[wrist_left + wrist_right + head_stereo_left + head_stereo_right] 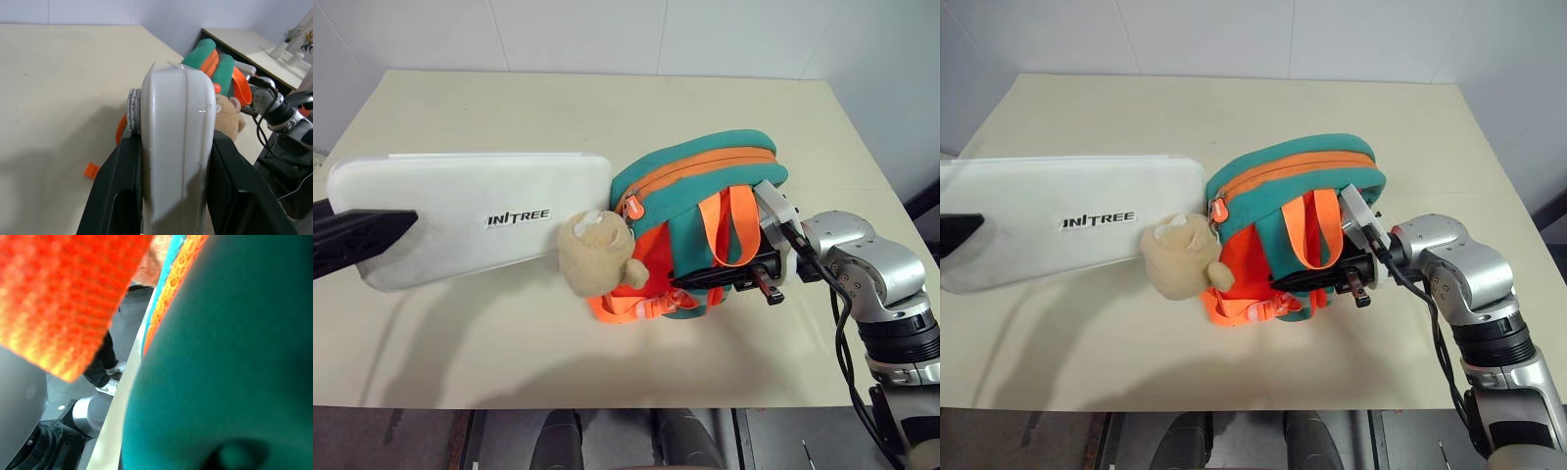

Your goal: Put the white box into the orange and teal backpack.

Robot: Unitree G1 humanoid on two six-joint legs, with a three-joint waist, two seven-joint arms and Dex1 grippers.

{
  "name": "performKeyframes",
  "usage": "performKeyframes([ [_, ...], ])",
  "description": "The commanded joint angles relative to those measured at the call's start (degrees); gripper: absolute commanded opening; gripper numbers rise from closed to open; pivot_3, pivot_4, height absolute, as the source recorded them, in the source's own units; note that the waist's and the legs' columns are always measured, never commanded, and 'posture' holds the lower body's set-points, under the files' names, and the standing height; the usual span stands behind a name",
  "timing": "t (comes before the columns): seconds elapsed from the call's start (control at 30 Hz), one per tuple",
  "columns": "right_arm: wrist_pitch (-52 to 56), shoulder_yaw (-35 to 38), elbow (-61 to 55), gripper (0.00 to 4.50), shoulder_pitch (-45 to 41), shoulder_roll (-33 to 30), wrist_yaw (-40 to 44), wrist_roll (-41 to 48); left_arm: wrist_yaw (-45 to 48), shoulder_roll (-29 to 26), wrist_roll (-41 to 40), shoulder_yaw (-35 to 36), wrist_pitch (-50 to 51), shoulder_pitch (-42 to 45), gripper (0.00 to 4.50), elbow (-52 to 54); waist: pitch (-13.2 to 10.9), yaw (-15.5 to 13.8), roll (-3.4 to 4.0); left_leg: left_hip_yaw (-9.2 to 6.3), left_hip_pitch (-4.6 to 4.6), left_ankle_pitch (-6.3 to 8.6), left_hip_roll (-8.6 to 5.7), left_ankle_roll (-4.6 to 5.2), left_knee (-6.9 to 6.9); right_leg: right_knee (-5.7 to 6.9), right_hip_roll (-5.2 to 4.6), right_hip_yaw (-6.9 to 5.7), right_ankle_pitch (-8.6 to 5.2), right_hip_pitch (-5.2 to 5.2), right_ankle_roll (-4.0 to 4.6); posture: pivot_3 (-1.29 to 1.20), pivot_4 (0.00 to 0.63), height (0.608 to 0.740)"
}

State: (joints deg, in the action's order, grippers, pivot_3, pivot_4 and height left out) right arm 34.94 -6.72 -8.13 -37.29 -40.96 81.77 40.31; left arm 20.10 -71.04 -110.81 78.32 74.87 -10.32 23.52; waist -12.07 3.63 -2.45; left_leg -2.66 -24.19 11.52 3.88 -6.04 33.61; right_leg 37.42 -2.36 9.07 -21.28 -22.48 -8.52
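Left wrist view, white box (178, 147) between left claw (176, 196) fingers

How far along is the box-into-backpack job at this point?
Done: the left gripper has the white box clamped and lifted off the table; the right gripper is shut on the backpack at its straps. In hand: box held beside the backpack. Left: the zipper looks closed, and the box is still outside.

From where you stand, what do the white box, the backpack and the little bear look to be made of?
The white box: probably hard plastic with a smooth satin finish, going by its moulded rounded corners and soft glare. The backpack: matte padded fabric in teal and orange, with woven webbing straps. The bear: fuzzy tan plush, it seems.
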Motion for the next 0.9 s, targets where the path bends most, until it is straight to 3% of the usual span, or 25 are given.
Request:
performKeyframes([
  [0.03,-0.6,-1.3,0.7,0.00,-1.1,0.7,1.6,-1.2,3.7,1.4,-1.1,5.5,0.3,-1.5,1.30,2.6,0.0,0.0,0.00,0.00,0.01,0.00,0.00,0.00,0.00,0.00,0.00,0.00,0.00,0.01,0.00,0.00,0.150,0.740],
  [0.3,-1.6,-2.3,2.5,0.00,-2.1,2.1,2.6,-2.3,13.0,4.0,8.9,4.4,-2.1,-2.0,1.30,5.4,0.0,0.1,0.00,0.01,0.04,0.00,0.00,0.00,0.04,0.01,0.01,0.00,0.00,0.02,0.00,0.00,0.150,0.740],
  [0.43,-1.9,-2.3,2.8,0.00,-2.2,2.6,2.7,-2.6,20.6,4.2,23.5,-0.7,-8.7,-1.4,1.30,6.8,0.0,0.2,-0.01,0.01,0.04,0.00,0.00,0.00,0.03,0.01,0.02,0.01,0.00,0.02,0.00,0.00,0.150,0.740],
  [0.53,-2.0,-2.2,2.7,0.00,-2.0,2.6,2.5,-2.7,26.2,2.6,29.9,-4.2,-13.2,0.7,1.30,5.7,0.0,0.2,-0.01,0.01,0.05,0.00,0.00,-0.01,0.05,0.01,0.03,0.00,0.01,0.04,0.00,0.00,0.150,0.740],
  [0.7,-2.1,-1.9,2.5,0.00,-1.7,2.8,2.1,-2.8,32.5,0.9,35.0,-9.9,-17.9,4.7,1.30,4.7,0.0,0.5,0.00,0.02,0.04,0.00,0.00,0.00,0.03,0.00,0.02,0.01,0.01,0.05,-0.01,0.00,0.150,0.740],
  [0.9,-2.2,-1.7,2.2,0.00,-1.4,2.9,1.6,-2.8,36.0,-0.4,34.4,-16.5,-19.7,11.0,1.30,4.7,0.0,1.0,-0.01,0.02,0.00,0.01,0.00,0.02,0.02,-0.01,0.02,0.01,0.02,0.04,-0.03,0.00,0.150,0.740],
])
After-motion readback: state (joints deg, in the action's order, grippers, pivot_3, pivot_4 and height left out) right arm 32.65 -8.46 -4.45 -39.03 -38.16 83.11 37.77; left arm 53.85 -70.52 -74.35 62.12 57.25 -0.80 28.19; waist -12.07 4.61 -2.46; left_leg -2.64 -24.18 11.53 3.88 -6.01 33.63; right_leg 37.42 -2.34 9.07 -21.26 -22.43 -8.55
